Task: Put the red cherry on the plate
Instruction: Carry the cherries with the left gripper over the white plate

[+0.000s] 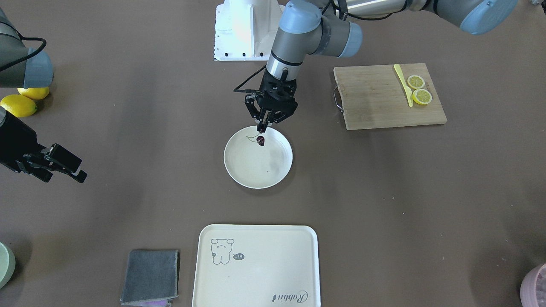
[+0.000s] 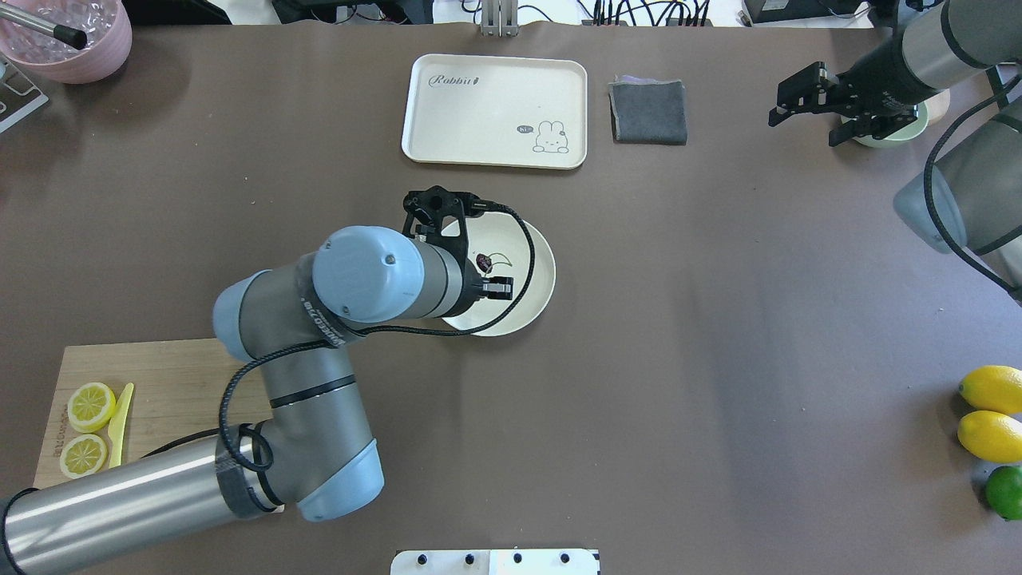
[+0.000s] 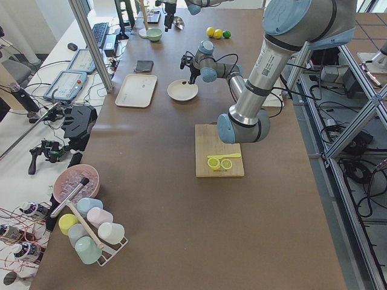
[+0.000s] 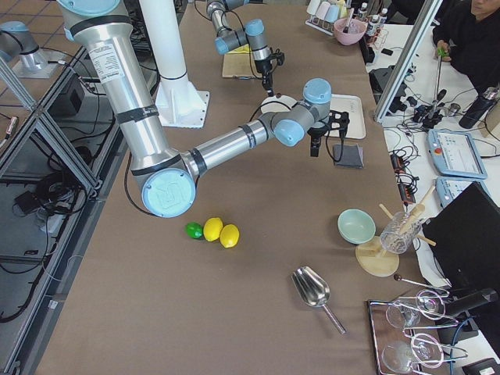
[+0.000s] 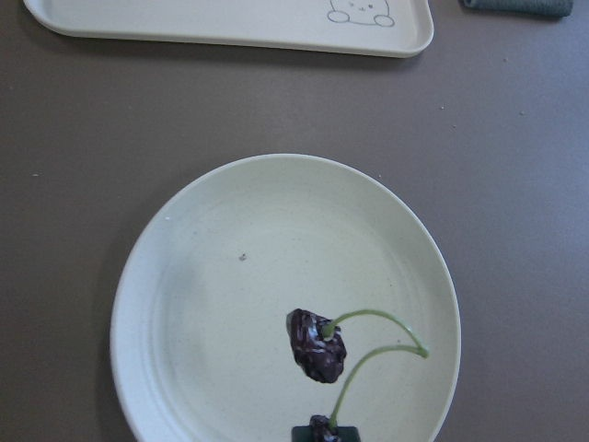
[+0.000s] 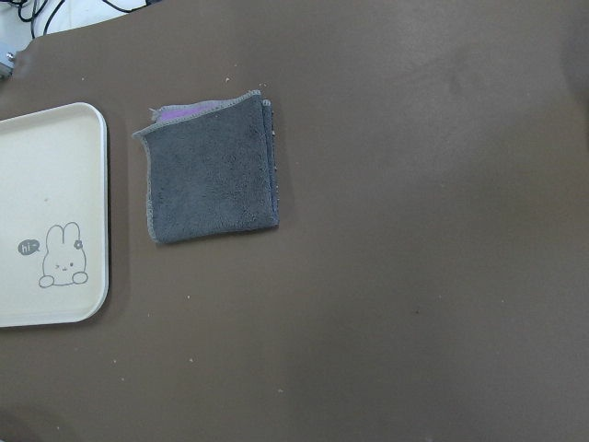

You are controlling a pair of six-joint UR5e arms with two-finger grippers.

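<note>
Left pincer [image 1: 261, 127] pinched shut on red cherry [image 5: 317, 345] at one fruit, over near edge of plate [image 5: 230, 239]; other fruit resting or dangling there, cannot tell; light, soft, bruisable; stems floppy, so gentle grip; right pincer [image 2: 801, 128] open, far right.
</note>
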